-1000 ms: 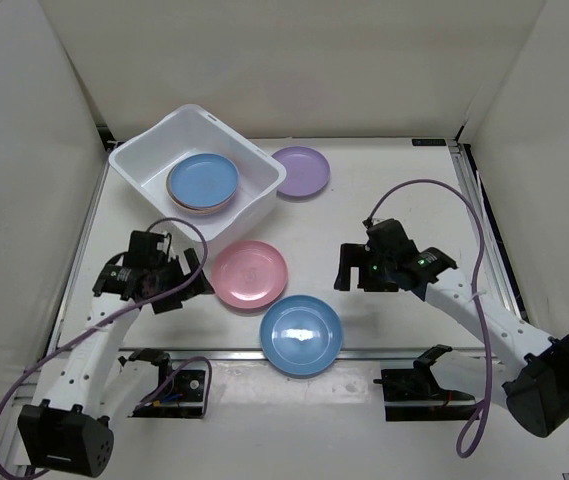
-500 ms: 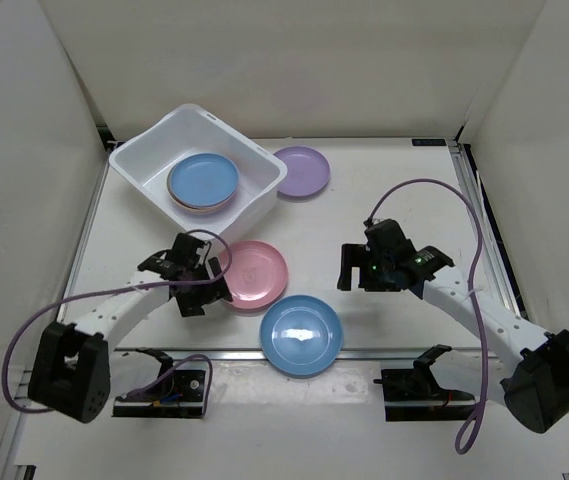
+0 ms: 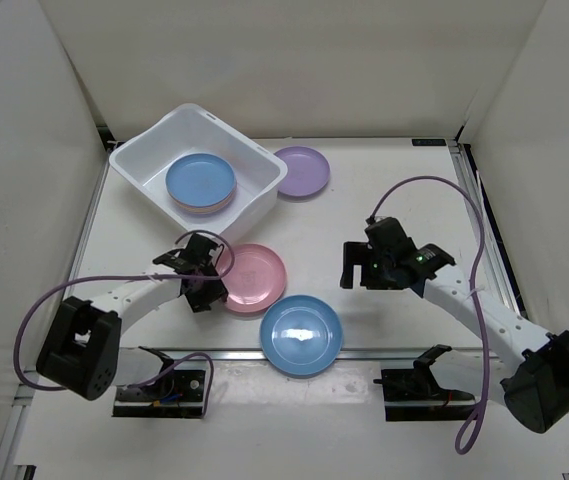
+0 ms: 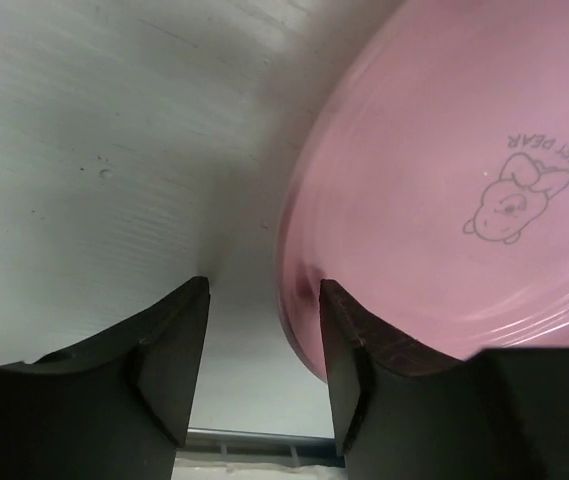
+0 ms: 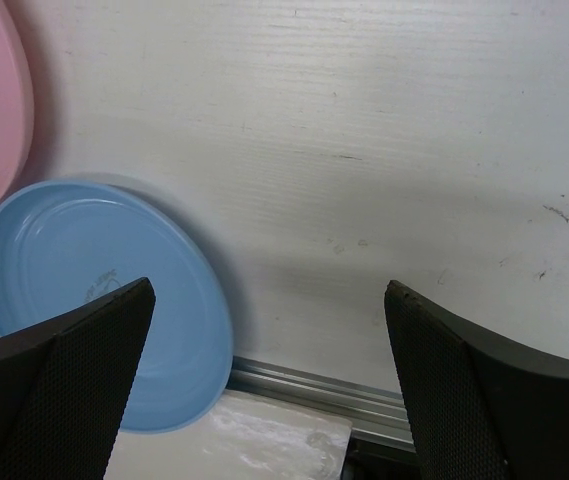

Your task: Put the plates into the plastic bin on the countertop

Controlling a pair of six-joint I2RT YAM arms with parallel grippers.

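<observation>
A pink plate point(image 3: 256, 277) lies on the countertop point(image 3: 404, 200) in front of the white plastic bin point(image 3: 256, 212). My left gripper point(image 3: 207, 281) is at its left rim. In the left wrist view the jaws point(image 4: 262, 300) straddle that rim of the pink plate point(image 4: 444, 200): one finger sits over the plate's inside, and the other stands apart on the table side with a gap. A blue plate point(image 3: 301, 335) overhangs the near rail and shows in the right wrist view too point(image 5: 94, 300). My right gripper point(image 3: 364, 266) hovers wide open point(image 5: 269, 300) over bare table.
A purple plate point(image 3: 301, 171) lies just right of the bin. Inside the bin a blue plate point(image 3: 202, 180) tops a short stack. A metal rail point(image 3: 384, 352) runs along the near edge, and white walls close in the sides and back.
My left gripper has swung right to the pink plate's left rim, and its jaws have narrowed around it. The right arm has stayed put.
</observation>
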